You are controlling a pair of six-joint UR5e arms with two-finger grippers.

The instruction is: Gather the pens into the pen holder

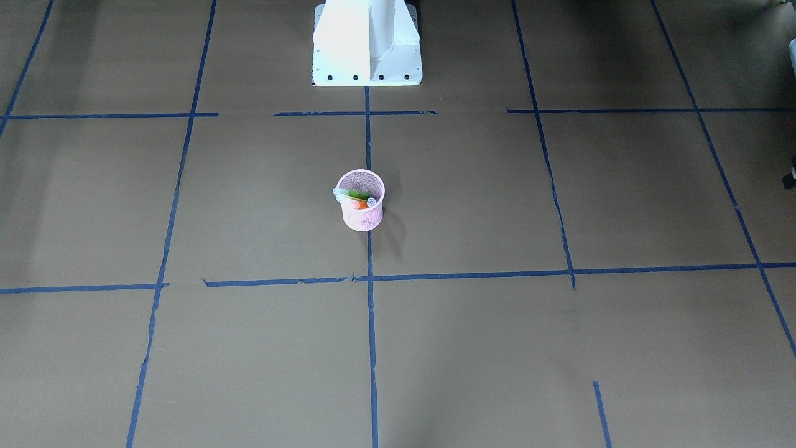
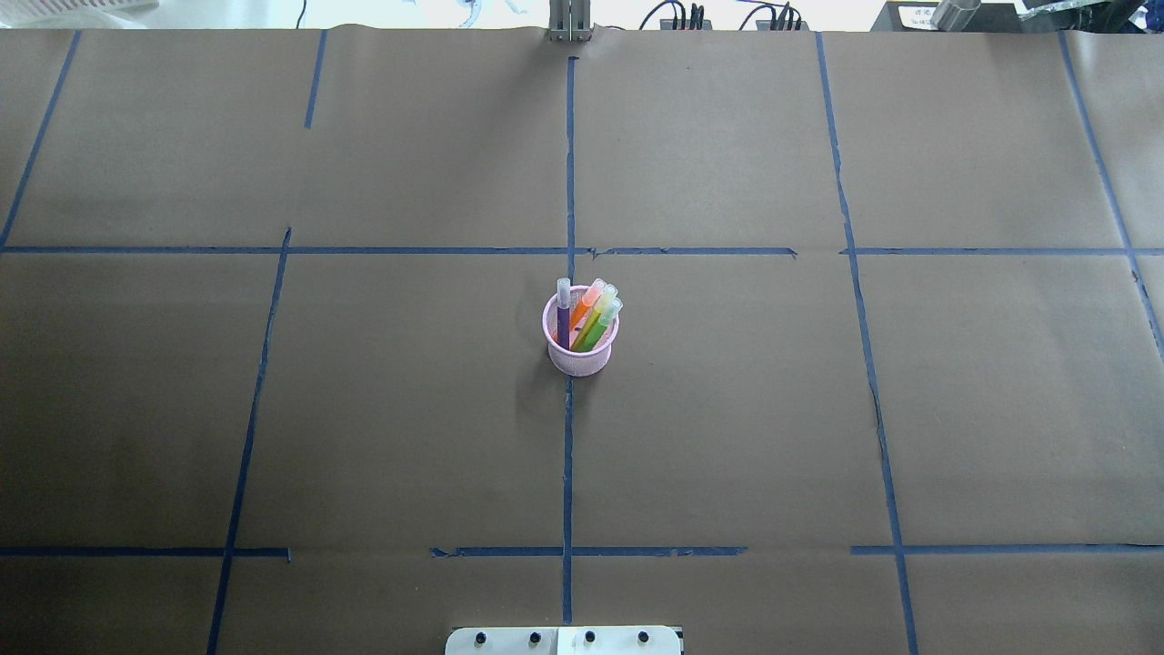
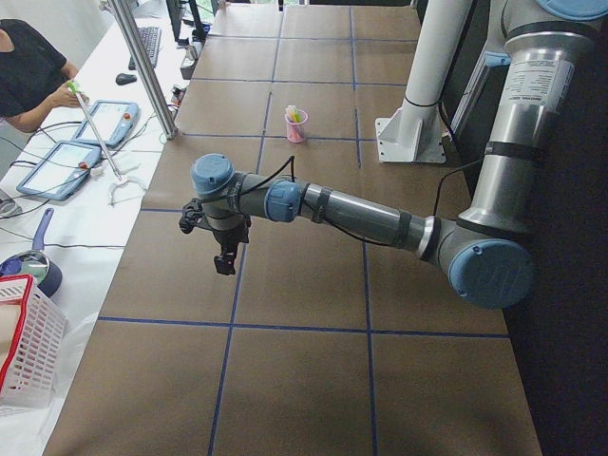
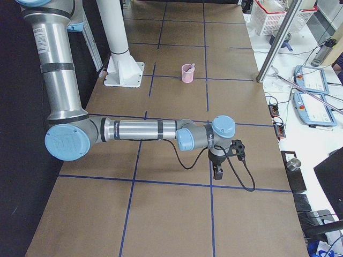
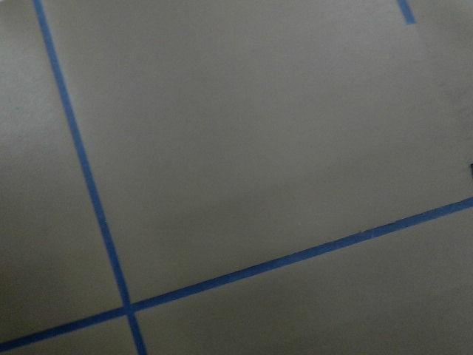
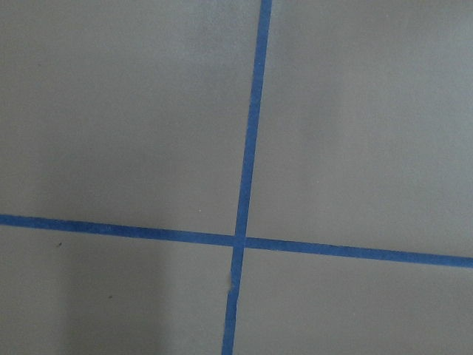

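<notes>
As they fill the pen holder (image 2: 582, 362), pens (image 2: 593, 320) lean caps-up.

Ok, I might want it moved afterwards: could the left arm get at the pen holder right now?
Probably yes. The pen holder stands alone mid-table, nothing beside it; the left arm hangs over the table toward its own end, and the right arm is far off.

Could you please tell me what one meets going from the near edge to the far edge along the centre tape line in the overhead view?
Robot base plate → pen holder, with the pens standing in it → metal post at the table's far edge.
</notes>
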